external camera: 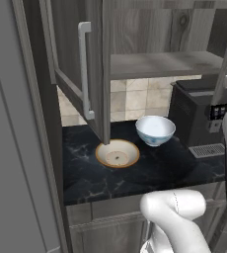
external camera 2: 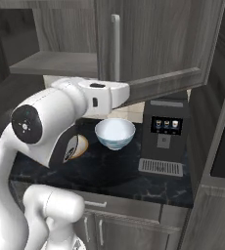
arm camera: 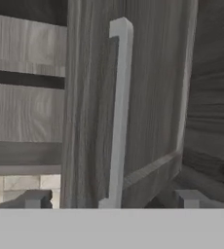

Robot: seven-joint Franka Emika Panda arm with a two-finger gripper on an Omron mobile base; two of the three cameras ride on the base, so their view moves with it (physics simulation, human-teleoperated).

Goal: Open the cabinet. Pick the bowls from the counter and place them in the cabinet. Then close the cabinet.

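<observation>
Both cabinet (external camera: pixel 155 62) doors swung out. Hand (arm camera: pixel 111 199) released, fingers wide either side of the right door's bar handle (arm camera: pixel 119 112), gripping nothing. Back straight off the handle before dropping. Bowls (external camera: pixel 155 129) sit mid-worktop (external camera: pixel 150 173), cream one toward the left edge.

Cabinet (external camera: pixel 150 29): matt grey wood grain, brushed-metal handle (external camera: pixel 85 69). Worktop (external camera: pixel 155 170): polished black marble. Bowls (external camera: pixel 155 130): glossy ceramic.
</observation>
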